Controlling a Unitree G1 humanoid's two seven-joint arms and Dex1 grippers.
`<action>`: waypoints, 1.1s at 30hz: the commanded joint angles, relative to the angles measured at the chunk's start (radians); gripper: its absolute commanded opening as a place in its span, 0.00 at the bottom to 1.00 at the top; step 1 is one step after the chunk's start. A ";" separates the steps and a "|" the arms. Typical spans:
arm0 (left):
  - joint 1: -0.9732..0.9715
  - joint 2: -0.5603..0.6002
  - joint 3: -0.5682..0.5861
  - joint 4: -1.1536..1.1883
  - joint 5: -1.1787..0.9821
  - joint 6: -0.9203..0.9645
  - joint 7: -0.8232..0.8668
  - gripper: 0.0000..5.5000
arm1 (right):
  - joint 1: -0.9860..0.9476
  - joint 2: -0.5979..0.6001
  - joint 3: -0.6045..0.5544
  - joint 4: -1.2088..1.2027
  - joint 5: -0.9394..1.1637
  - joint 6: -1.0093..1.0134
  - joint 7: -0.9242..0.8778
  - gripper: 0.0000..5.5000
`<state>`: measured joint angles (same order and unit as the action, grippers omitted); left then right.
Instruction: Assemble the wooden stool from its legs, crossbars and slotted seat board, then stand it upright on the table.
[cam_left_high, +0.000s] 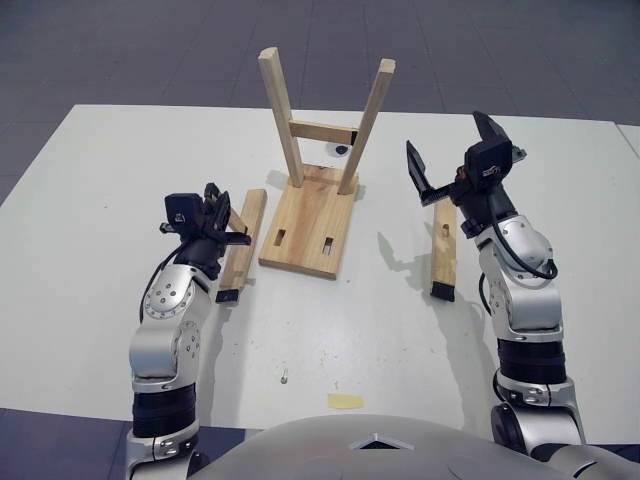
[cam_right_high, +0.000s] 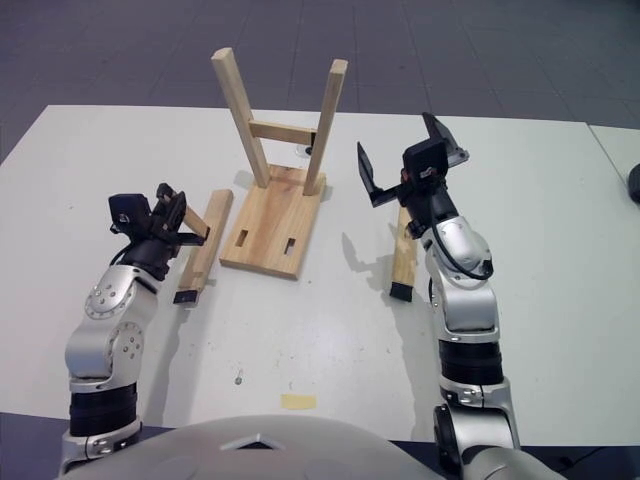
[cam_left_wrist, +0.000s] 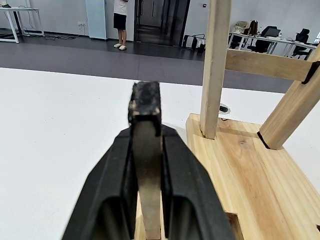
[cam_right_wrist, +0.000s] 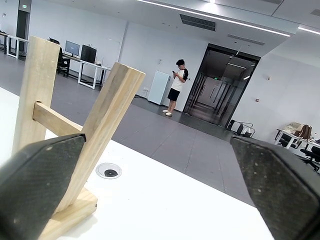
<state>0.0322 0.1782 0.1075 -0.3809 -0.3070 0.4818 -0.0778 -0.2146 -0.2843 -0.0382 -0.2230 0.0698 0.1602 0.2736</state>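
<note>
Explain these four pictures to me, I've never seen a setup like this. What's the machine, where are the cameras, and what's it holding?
It's a humanoid robot with two arms, each ending in a two-finger gripper. Two pictures come from cameras in its head, looking down at a white table. The other two come from cameras on its wrists, looking past the fingers. On the table lies a slotted seat board with two upright legs joined by a crossbar; two slots are empty. The left gripper is closed on a loose leg beside the board. The right gripper is open, raised near a second loose leg lying flat.
</note>
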 joint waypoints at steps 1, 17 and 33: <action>0.005 -0.004 -0.008 0.016 0.000 0.085 0.009 0.24 | -0.003 0.005 0.003 0.016 -0.006 -0.013 -0.004 0.98; -0.301 0.071 0.124 -0.111 -0.063 0.226 0.025 0.74 | 0.000 0.012 0.014 0.052 -0.020 -0.046 -0.008 0.98; -0.242 0.039 0.018 0.256 0.025 0.084 -0.041 0.98 | 0.008 0.039 0.031 0.028 -0.021 -0.038 -0.020 0.98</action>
<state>-0.2999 0.2456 0.1573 -0.2116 -0.3039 0.5248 -0.1194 -0.2180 -0.2484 -0.0061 -0.1801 0.0461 0.1174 0.2592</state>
